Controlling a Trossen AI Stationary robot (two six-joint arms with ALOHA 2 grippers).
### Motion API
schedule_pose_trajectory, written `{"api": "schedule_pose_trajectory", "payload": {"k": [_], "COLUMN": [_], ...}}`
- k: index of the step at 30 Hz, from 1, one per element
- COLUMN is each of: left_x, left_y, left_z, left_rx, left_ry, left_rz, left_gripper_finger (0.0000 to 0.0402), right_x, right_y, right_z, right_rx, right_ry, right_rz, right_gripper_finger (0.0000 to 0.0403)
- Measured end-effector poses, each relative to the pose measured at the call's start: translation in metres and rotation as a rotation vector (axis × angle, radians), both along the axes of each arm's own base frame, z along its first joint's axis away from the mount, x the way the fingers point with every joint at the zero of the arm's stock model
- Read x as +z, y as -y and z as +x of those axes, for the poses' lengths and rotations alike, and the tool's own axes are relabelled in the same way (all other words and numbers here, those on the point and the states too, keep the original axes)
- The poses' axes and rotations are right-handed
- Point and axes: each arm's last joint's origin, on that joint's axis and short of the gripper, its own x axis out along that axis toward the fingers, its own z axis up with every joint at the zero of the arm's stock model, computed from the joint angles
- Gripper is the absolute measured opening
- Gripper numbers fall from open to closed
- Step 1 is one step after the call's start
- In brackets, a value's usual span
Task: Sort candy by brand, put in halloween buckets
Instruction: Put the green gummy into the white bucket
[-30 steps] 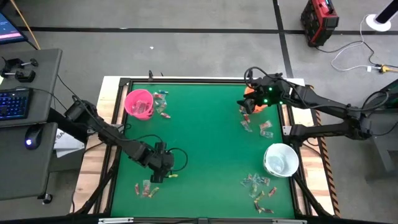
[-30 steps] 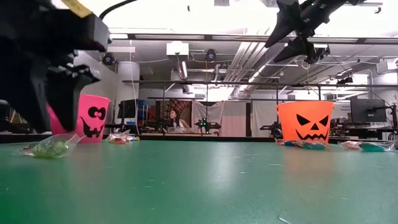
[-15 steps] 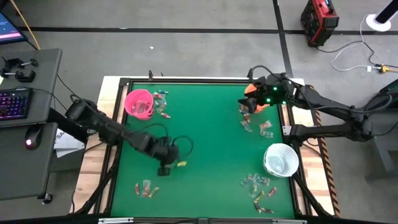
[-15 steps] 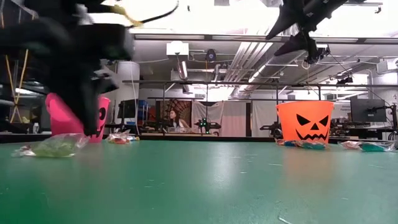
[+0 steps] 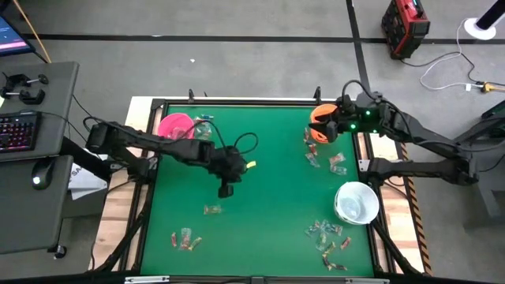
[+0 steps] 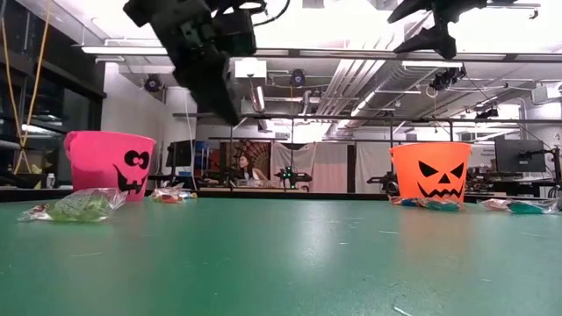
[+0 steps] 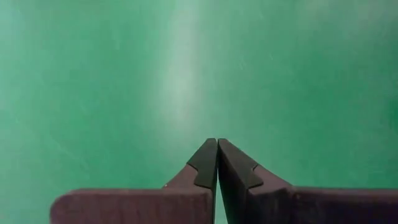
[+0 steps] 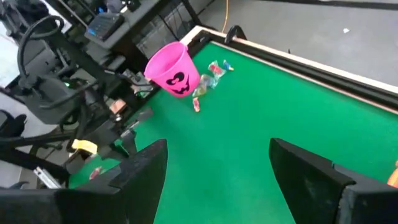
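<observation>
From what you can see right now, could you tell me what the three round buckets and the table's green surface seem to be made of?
The pink bucket and orange bucket look like smooth moulded plastic, with opaque even colour and printed black faces. The white bucket seems to be pale, opaque plastic. The green table surface looks like a matte mat or coated board, with only soft reflections.

From overhead we look straight down on the whole green table [image 5: 268,158]. The low camera sits at tabletop level, facing across to the room. Left wrist camera stares close at bare felt. Right wrist camera looks across from 2 o'clock toward the pink bucket [image 8: 172,67] at 10, shared with the overhead and low views.
</observation>
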Motion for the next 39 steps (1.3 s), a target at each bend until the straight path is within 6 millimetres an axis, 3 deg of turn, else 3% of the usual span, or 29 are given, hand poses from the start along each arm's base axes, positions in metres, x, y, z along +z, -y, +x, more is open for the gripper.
{"api": "schedule_pose_trajectory", "payload": {"k": [5,10,13,15,18,21,24,27,34,39], "left_x": [-0.006,-0.001,0.010,0.019,0.032,0.036,0.036,0.034,0.037,0.040], "left_y": [0.026,0.065,0.088,0.096,0.094,0.079,0.064,0.055,0.047,0.047], "left_z": [-0.015,-0.034,-0.050,-0.066,-0.089,-0.108,-0.121,-0.130,-0.128,-0.124], "left_rx": [0.064,0.076,0.069,0.095,0.179,0.262,0.288,0.268,0.175,0.129], "left_ry": [-0.192,-0.280,-0.228,-0.177,-0.061,0.028,0.077,0.114,0.210,0.253], "left_rz": [-0.162,-0.209,-0.237,-0.233,-0.187,-0.153,-0.129,-0.092,-0.002,0.030], "left_gripper_finger": [0.0021,0.0043,0.0048,0.0048,0.0048,0.0048,0.0048,0.0048,0.0048,0.0048], "right_x": [-0.006,-0.028,-0.041,-0.047,-0.053,-0.058,-0.061,-0.066,-0.098,-0.118], "right_y": [0.002,-0.005,-0.022,-0.037,-0.062,-0.085,-0.105,-0.124,-0.152,-0.159], "right_z": [0.006,0.008,0.002,-0.004,-0.015,-0.028,-0.032,-0.023,0.004,0.021], "right_rx": [0.021,0.117,0.201,0.239,0.269,0.255,0.202,0.176,0.072,0.052], "right_ry": [-0.040,-0.255,-0.439,-0.545,-0.694,-0.864,-0.956,-0.984,-1.212,-1.261], "right_rz": [0.011,0.098,0.169,0.235,0.342,0.433,0.526,0.568,0.488,0.383], "right_gripper_finger": [0.0275,0.0272,0.0246,0.0205,0.0113,0.0021,0.0020,0.0006,0.0002,0.0001]}}
